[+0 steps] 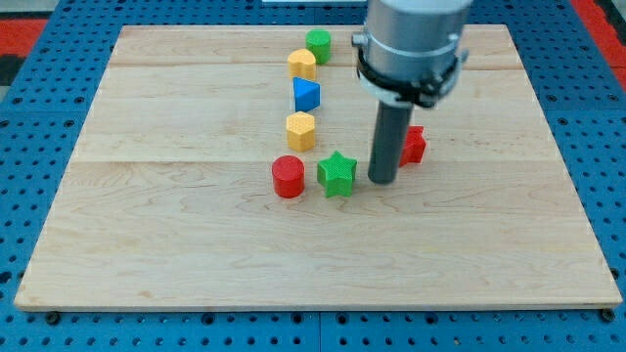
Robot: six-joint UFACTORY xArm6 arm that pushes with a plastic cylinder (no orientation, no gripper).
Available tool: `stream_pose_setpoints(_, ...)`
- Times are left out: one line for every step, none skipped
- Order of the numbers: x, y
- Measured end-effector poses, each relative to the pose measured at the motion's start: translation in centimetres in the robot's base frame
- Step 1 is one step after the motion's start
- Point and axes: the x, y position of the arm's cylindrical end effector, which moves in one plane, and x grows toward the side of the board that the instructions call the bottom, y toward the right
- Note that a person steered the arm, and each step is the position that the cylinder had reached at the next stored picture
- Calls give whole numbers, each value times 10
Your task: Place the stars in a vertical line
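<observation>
The arm carries no jaws, so there is nothing to call open, closed or gripping; it ends in a straight dark rod below a grey cylindrical housing (411, 44), and the rod's tip (381, 182) rests on the wooden tabletop (147, 215). No brand, label or writing can be read anywhere in the view, and no container stands on the tabletop.

The tip sits just to the right of the green star (336, 174), close beside it, with only a narrow gap showing between the two. Just right of the rod and slightly farther back lies a red block (414, 145); the rod hides its left part, so its shape cannot be made out with certainty. To the left of the green star, just beside it, stands a red cylinder (289, 177).

Farther back a loose column of blocks runs toward the far edge: a yellow hexagonal block (301, 130) nearest, then a blue triangular block (306, 95), then a second yellow block (303, 65), and a green cylinder (318, 45) at the far end, touching or nearly touching the yellow one beside it.

The tabletop rests on a blue perforated base (49, 332), with a red patch (29, 29) at the far left corner.
</observation>
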Motion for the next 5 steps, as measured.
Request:
stream_pose_setpoints(-41,-5)
stream_pose_setpoints(-40,-58)
stream_pose_setpoints(-36,-72)
stream_pose_setpoints(-22,-72)
stream_pose_setpoints(-1,-69)
